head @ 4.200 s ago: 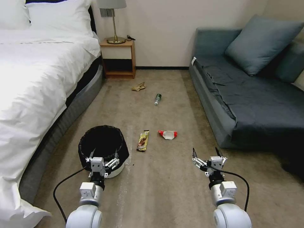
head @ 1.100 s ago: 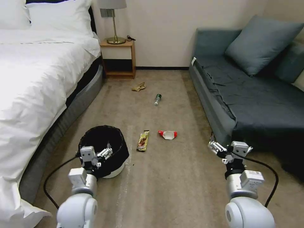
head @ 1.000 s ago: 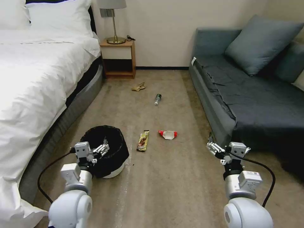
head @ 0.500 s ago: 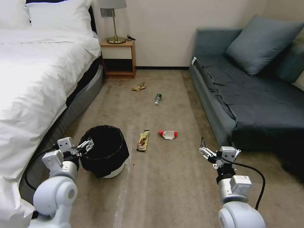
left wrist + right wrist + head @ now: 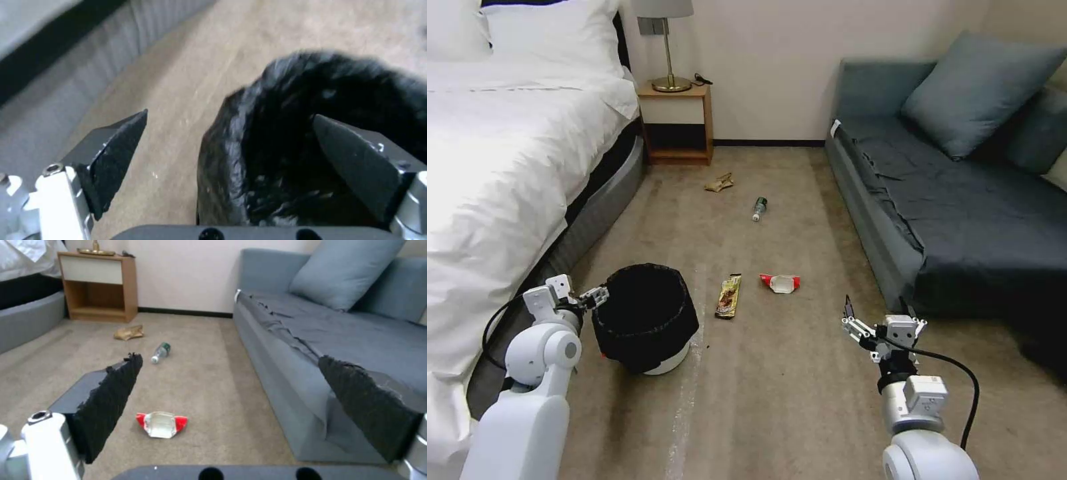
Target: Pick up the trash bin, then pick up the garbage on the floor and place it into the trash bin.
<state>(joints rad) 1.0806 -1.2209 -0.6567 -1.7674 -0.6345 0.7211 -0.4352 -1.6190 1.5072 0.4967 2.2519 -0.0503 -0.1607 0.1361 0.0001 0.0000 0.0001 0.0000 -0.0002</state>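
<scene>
The trash bin, white with a black liner, stands on the carpet beside the bed. My left gripper is at its left rim and open. In the left wrist view the liner's rim lies between the two fingers, untouched. My right gripper hovers open and empty over the carpet near the sofa's corner. The garbage lies ahead: a brown-gold wrapper, a red-and-white packet, a small bottle and a tan paper scrap.
A white bed runs along the left, close behind my left arm. A blue-grey sofa with a cushion lines the right. A wooden nightstand with a lamp stands at the far wall. Open carpet runs between bed and sofa.
My left arm has swung left, from the near side of the bin to its left rim. My right gripper rose a little and barely moved sideways. The bin and litter stayed put.
</scene>
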